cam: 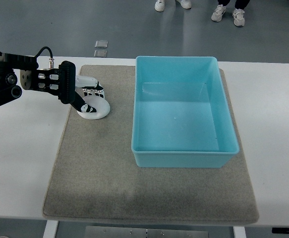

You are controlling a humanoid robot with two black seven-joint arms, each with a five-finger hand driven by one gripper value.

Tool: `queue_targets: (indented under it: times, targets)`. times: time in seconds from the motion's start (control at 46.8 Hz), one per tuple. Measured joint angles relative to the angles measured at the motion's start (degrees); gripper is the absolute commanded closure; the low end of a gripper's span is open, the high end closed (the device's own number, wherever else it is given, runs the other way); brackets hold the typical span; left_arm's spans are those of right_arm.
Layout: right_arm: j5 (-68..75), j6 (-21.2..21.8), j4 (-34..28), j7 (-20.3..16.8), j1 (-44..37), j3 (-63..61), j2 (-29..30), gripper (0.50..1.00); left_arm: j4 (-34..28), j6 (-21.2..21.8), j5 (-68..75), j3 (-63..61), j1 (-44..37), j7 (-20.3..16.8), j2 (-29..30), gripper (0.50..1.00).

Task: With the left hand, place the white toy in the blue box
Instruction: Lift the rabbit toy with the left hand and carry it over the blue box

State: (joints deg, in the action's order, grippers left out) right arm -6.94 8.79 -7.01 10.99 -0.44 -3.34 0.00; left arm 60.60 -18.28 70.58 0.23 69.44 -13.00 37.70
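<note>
While on mat: one white toy [93, 110].

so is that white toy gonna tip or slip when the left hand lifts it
The white toy looks like smooth, hard plastic, so it may slip in the left hand. It sits on a round, wide base on the mat, so it probably won't tip if nudged. It looks small, likely light.

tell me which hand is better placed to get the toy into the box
Left. The left hand is already at the white toy on the mat, just left of the empty blue box. No right arm is in view.
</note>
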Motion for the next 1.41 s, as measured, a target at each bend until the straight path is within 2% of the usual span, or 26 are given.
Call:
queue_targets:
  times: [0.406, 0.748, 0.876, 1.154, 1.41]
  targets:
    - [0.0, 0.0, 0.0, 0.0, 0.0, 0.0, 0.0, 0.564, -0.3, 1.3, -0.7, 3.4, 4.4, 0.0, -0.1, 1.000]
    - [0.0, 0.0, 0.0, 0.0, 0.0, 0.0, 0.0, 0.564, 0.4, 9.5, -0.6, 6.5, 6.8, 0.0, -2.4, 1.000]
    - [0.0, 0.0, 0.0, 0.0, 0.0, 0.0, 0.0, 0.564, 1.9, 11.3, -0.9, 7.9, 6.9, -0.1, -3.2, 1.000]
    - [0.0, 0.0, 0.0, 0.0, 0.0, 0.0, 0.0, 0.564, 8.7, 11.3, -1.1, 8.1, 5.9, -1.3, -5.0, 1.000]
    - [0.0, 0.0, 0.0, 0.0, 0.0, 0.0, 0.0, 0.564, 9.0, 11.2, -1.1, 8.1, 3.5, -1.3, -9.1, 1.000]
